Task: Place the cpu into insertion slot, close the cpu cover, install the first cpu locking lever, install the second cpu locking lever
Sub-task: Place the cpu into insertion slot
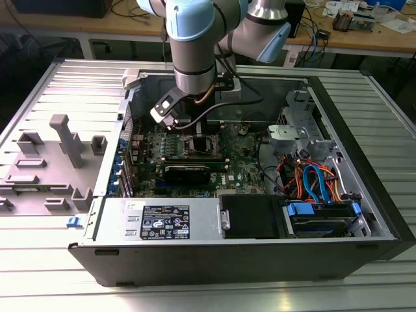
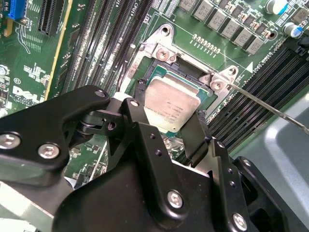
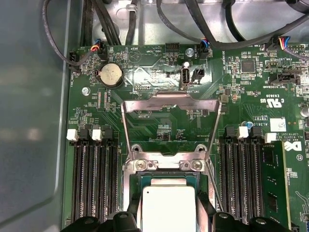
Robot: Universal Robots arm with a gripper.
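The cpu (image 2: 171, 108), a flat square chip with a dull silver top, sits between my gripper's (image 2: 170, 100) two black fingers (image 2: 195, 137), which press on two opposite edges. It hangs level, right over the insertion slot (image 2: 186, 72), a dark socket with a silver rim on the green board. In the first wrist view the cpu (image 3: 169, 203) lies just inside the slot's rim (image 3: 164, 165), and the cpu cover (image 3: 171, 99) stands swung open beyond it. A thin wire locking lever (image 2: 270, 104) sticks out, unlatched. In the exterior view the gripper (image 1: 195, 133) is low inside the computer case.
Long black memory slots (image 3: 94, 179) flank the socket on both sides. A black card (image 1: 187, 172) lies on the board nearer the camera than the gripper. The power supply (image 1: 162, 221), drive bay and coloured cables (image 1: 312, 182) fill the case's front and the exterior view's right.
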